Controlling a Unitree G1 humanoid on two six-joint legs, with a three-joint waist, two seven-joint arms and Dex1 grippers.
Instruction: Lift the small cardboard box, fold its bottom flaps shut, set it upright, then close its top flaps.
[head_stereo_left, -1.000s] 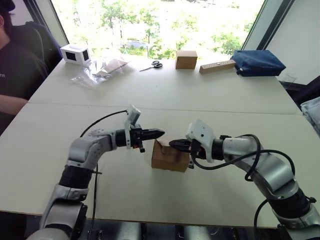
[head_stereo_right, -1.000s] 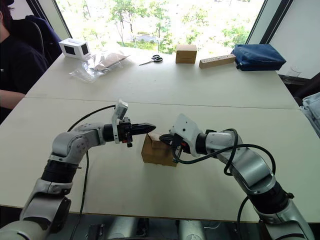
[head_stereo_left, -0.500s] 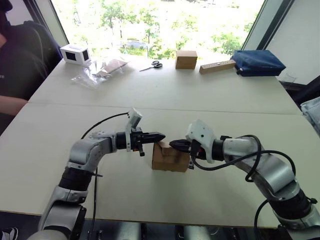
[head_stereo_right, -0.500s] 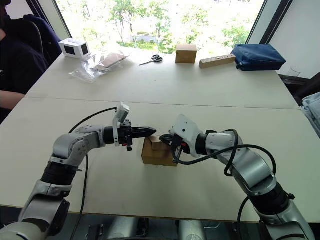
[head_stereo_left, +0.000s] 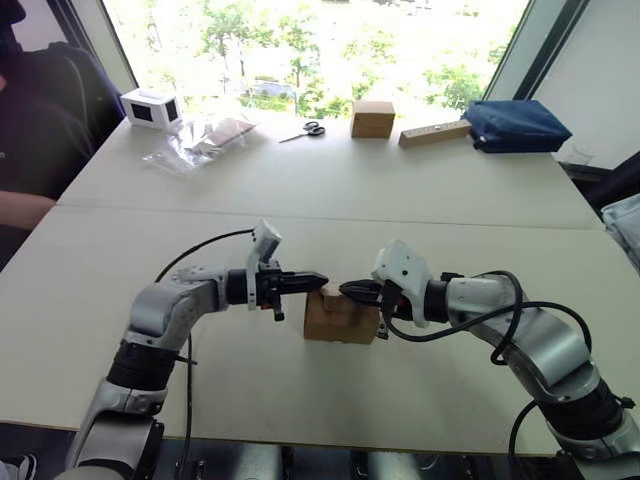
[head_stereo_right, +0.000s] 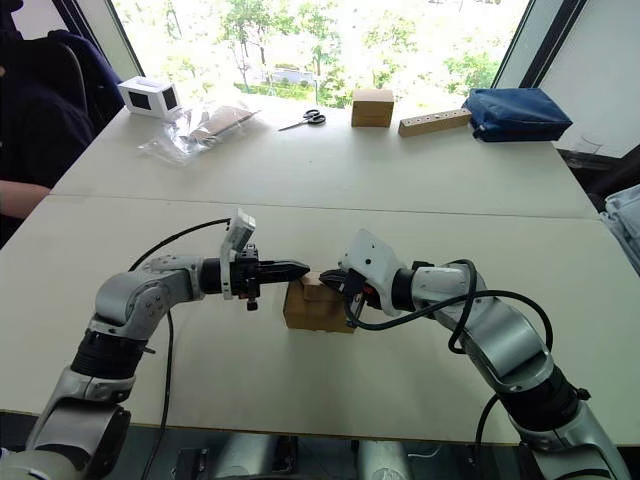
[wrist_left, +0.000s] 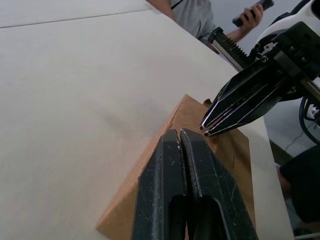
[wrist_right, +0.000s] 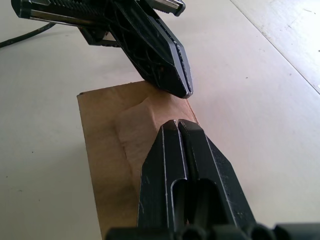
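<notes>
Toward the near edge of the table (head_stereo_left: 90, 300), about midway along it, the small cardboard box (head_stereo_left: 338, 318) stands upright on the surface. Over its top the left gripper (head_stereo_left: 318, 282) and right gripper (head_stereo_left: 346, 290) meet tip to tip, each with its fingers pressed together and holding nothing. Closed like this they serve as blunt pushers, apparently bearing on the top flaps (wrist_right: 131, 120) to fold them down flat.

Head stereo pair: high, facing forward-down over pale tabletop (head_stereo_left: 330, 180). Wrist cameras: close, opposed, along own black fingers; all four share small plain brown cardboard box (head_stereo_left: 340, 318).
</notes>
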